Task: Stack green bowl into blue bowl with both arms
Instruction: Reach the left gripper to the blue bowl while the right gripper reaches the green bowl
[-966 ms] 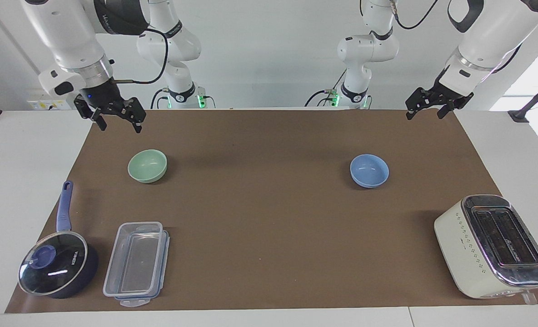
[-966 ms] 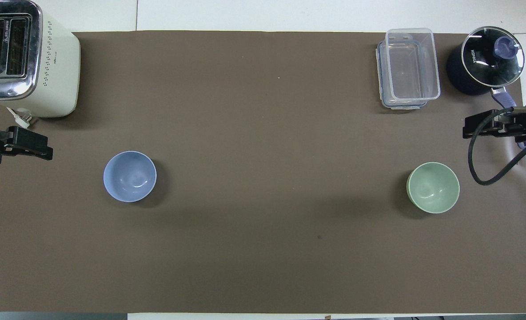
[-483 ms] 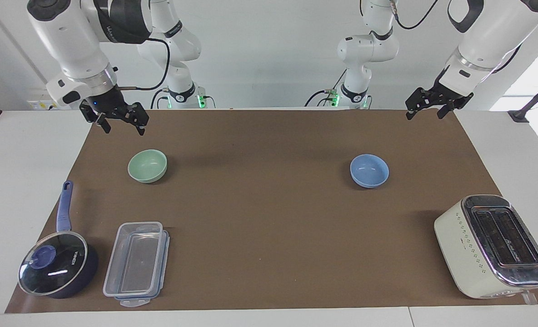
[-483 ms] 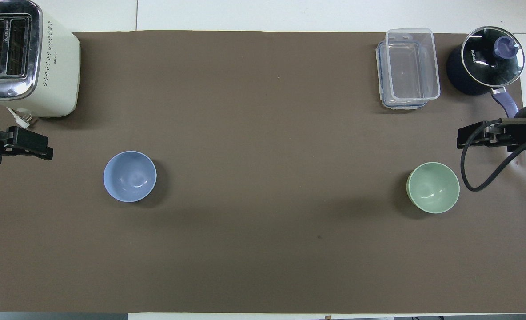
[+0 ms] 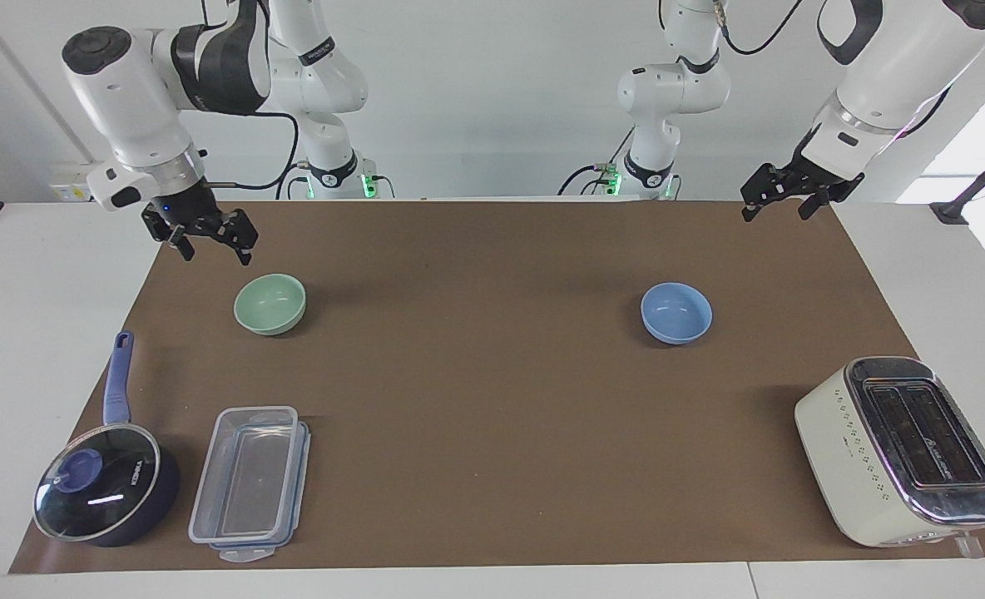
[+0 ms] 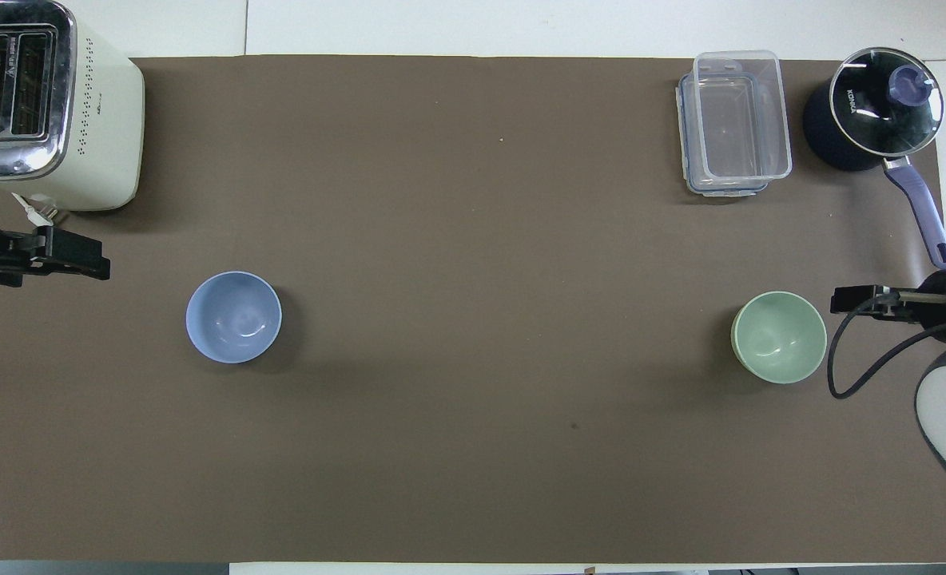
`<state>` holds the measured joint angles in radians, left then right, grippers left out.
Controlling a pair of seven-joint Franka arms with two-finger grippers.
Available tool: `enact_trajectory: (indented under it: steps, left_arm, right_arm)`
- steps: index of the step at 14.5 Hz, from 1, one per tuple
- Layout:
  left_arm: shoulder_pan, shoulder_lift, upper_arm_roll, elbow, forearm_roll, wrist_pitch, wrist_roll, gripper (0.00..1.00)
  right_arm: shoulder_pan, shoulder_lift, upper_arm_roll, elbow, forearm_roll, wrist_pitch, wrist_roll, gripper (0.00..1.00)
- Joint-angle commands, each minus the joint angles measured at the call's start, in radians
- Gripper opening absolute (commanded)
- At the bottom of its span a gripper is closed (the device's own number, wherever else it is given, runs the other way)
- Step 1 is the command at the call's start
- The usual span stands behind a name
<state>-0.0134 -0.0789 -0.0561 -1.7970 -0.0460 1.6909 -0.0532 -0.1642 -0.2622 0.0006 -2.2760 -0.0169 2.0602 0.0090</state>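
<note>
Overall, the brown mat covers most of the white table and bears every object; it appears to mark the working area. Largest on it is the toaster, at the left arm's end and farther from the robots than the bowls; the clear container and the lidded saucepan sit at the right arm's end, likewise farther out; this placement leaves the middle band free, probably for the stacking move.

Of the task items, the green bowl stands upright at the right arm's end; the blue bowl stands upright toward the left arm's end, well apart from it; neither is touched, so stacking is not yet begun.

Right gripper: raised over the mat's edge near the green bowl, fingers spread and pointing down, holding nothing; the bowl lies just beside it, not under it. Judgement: this pose suits a descent onto the bowl's rim.

Left gripper: hangs over the mat's side, about midway along, fingers apart and empty, well apart from the blue bowl; this arm appears to wait.
</note>
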Motion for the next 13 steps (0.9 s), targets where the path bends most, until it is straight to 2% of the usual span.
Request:
enact_trajectory:
  steps: [1,4,6,7,12,13]
  left_arm:
    - [0.006,-0.016,-0.001,-0.200,-0.017,0.186,0.045,1.00]
    - [0.003,0.068,0.001,-0.335,-0.015,0.375,0.110,1.00]
    - [-0.003,0.085,-0.001,-0.444,-0.015,0.536,0.107,1.00]
    - [-0.003,0.088,-0.001,-0.471,-0.015,0.570,0.107,1.00]
    - [-0.008,0.111,-0.001,-0.487,-0.015,0.573,0.107,0.99]
    - [-0.010,0.111,-0.001,-0.487,-0.015,0.573,0.108,0.96]
  right_arm:
    - [-0.041,-0.043,0.007,-0.105,0.015,0.084,-0.110,1.00]
    - [-0.084,0.013,0.007,-0.157,0.015,0.164,-0.182,1.00]
    - [-0.089,0.040,0.007,-0.166,0.015,0.184,-0.225,1.00]
    - [-0.089,0.050,0.007,-0.169,0.015,0.199,-0.225,1.00]
    - [-0.104,0.133,0.007,-0.183,0.017,0.287,-0.221,0.97]
    - [-0.104,0.145,0.007,-0.183,0.017,0.291,-0.219,0.94]
